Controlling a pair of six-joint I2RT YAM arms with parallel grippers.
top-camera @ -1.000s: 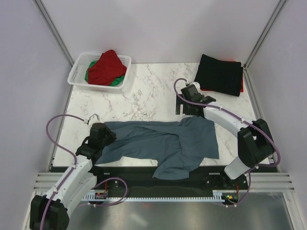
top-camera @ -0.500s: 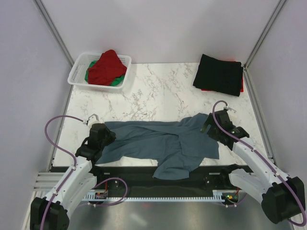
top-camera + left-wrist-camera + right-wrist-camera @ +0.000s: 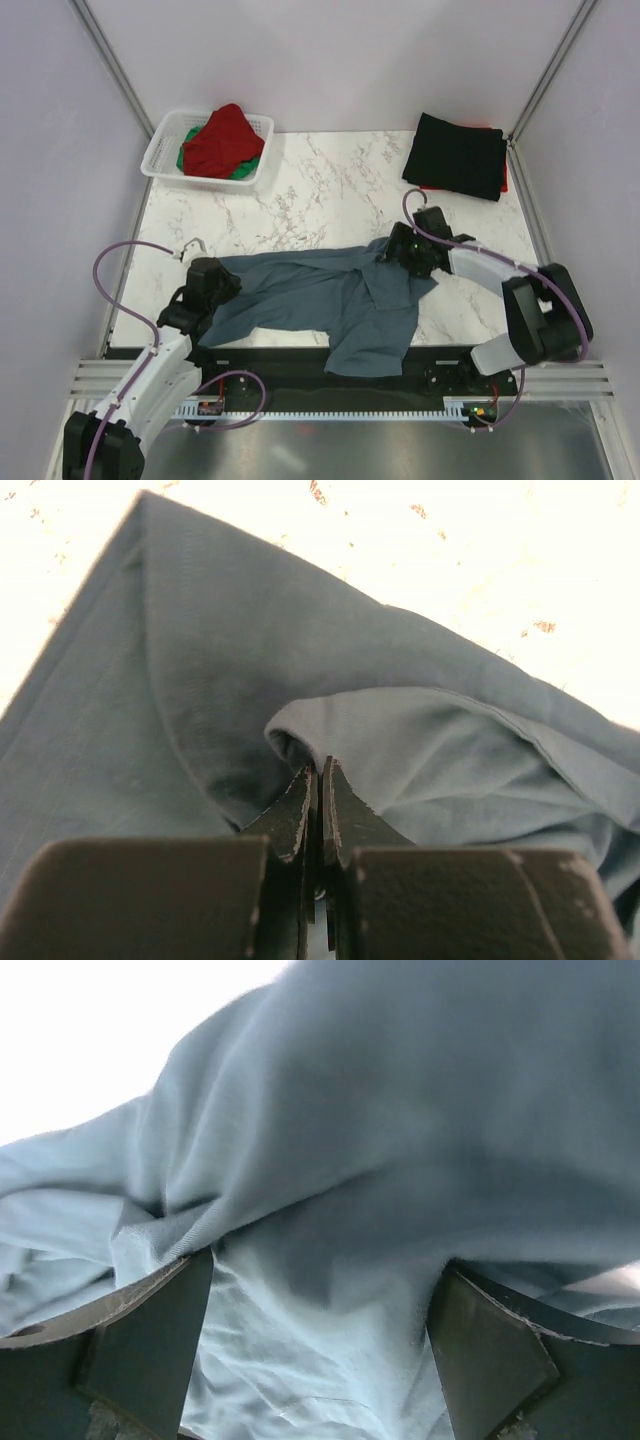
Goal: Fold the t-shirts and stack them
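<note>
- Marble table (image 3: pixel 320 190): slate blue-grey t-shirt (image 3: pixel 320 295) lies crumpled at 6 o'clock, not yet folded.
- Left gripper (image 3: pixel 320 772) is clamped on its edge; right gripper (image 3: pixel 320 1295) fingers stand apart around the fabric.
- Black t-shirt (image 3: pixel 458 155) is folded at 2 o'clock; red t-shirt (image 3: pixel 222 138) waits in the basket (image 3: pixel 163 152).

White-shelled left arm (image 3: pixel 160 368) and right arm (image 3: pixel 478 262), black at joints and wrists, each looped by a mauve cable (image 3: pixel 130 244); dark wedge-shaped fingers (image 3: pixel 345 820).

table (image 3: pixel 320 190) — grey tee (image 3: pixel 300 295), black tee (image 3: pixel 458 155), basket (image 3: pixel 160 150)

The right gripper (image 3: pixel 392 252) has moved left and farther from the near edge, and the right side of the blue-grey t-shirt (image 3: pixel 300 295) is now bunched inward.
</note>
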